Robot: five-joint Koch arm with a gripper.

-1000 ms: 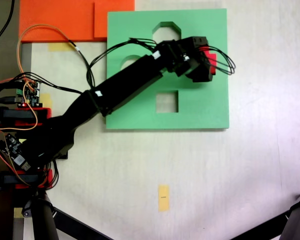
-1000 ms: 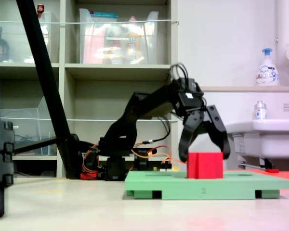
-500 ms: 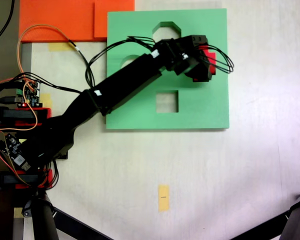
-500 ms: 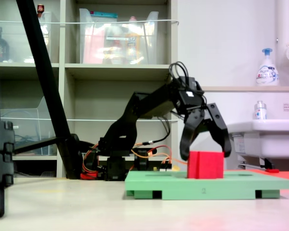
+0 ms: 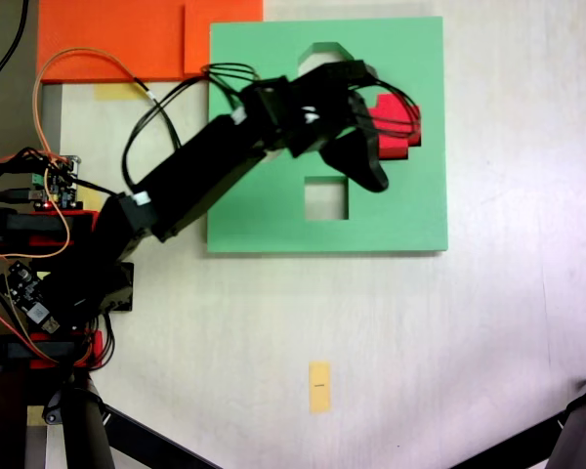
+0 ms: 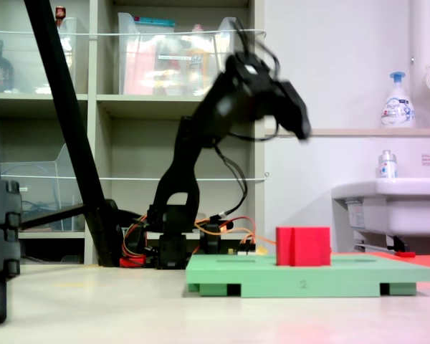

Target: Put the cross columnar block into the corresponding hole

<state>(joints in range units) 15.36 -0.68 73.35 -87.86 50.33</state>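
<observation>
The cross columnar block [image 6: 303, 246] stands proud on the green foam board [image 6: 308, 273], possibly half-seated; the tool [image 5: 369, 125], spread wide, is best lowered to press it.

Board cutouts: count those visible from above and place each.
2 clearly: an octagonal one at the green board's top edge, a square one lower centre. The arm may hide more; the red block covers its spot.

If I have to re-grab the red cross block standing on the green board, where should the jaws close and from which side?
Come straight down from above. The red cross block stands upright on the green board, its upper part clear all round, and the gripper is raised but drawn back to one side of it. Probably close across two opposite arms near the top: in the first exterior view the block is partly hidden by the arm, so confirm the arms' orientation first.
</observation>
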